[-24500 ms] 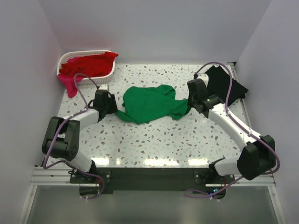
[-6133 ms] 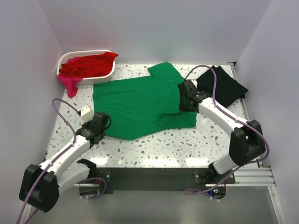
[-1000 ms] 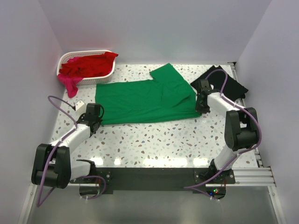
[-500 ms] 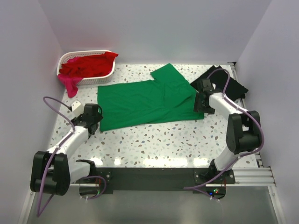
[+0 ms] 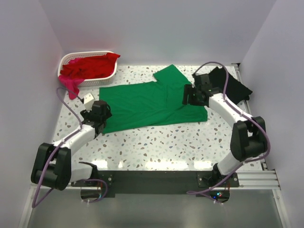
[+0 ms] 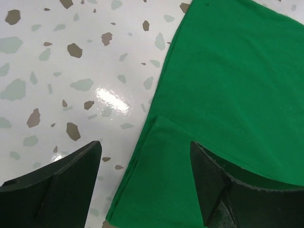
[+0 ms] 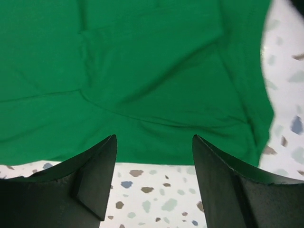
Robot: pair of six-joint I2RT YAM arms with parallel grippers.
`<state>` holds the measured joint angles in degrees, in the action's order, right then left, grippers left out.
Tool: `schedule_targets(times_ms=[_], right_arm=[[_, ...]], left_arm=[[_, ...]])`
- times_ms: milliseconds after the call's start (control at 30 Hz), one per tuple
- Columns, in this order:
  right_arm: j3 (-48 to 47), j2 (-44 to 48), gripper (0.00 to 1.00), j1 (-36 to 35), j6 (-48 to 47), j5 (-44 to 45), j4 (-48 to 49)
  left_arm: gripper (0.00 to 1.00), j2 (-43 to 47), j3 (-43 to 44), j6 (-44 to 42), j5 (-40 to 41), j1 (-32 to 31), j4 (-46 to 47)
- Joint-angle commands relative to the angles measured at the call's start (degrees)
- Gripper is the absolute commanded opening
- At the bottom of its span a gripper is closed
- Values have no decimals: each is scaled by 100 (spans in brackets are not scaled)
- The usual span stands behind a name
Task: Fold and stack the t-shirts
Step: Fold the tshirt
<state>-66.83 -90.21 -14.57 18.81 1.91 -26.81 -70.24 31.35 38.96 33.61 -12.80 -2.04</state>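
The left gripper (image 6: 145, 154) and the right gripper (image 7: 154, 142) are spread wide, holding nothing; the bright green cloth t-shirt (image 5: 142, 102) lies flat beneath both.

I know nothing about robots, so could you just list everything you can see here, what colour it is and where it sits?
green t-shirt: one, bright green, spread flat across the middle of the table
black t-shirt: one, black, far right corner
red t-shirt: one, red, bunched up inside the basket
pink t-shirt: one, magenta-pink, hanging over the basket's near left edge
basket: one, white lattice, far left corner
table: one, white with dark speckles, under everything
arms: two, black and white, left arm and right arm, each reaching to one end of the green shirt
left gripper: open, over the shirt's near left corner
right gripper: open, over the shirt's right end
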Motion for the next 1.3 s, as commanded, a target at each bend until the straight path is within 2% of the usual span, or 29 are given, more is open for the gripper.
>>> schedule_targets(times_ms=[0, 200, 367, 700, 1267], right_arm=[[-532, -477, 67, -300, -167, -498, 351], [-1051, -1085, 61, -608, -97, -1166, 755], [-1543, -1752, 51, -740, 9, -1255, 914], [-2352, -2737, 41, -811, 26, -754, 765], [-3047, -3556, 30, -819, -61, -279, 502]], left_arm=[[79, -349, 327, -292, -116, -21, 582], [77, -544, 134, -249, -626, -3, 1223], [76, -807, 64, -187, -934, -12, 1610], [76, -1010, 55, -187, -1190, 5, 1760], [76, -1097, 73, -222, -1330, 5, 1822]])
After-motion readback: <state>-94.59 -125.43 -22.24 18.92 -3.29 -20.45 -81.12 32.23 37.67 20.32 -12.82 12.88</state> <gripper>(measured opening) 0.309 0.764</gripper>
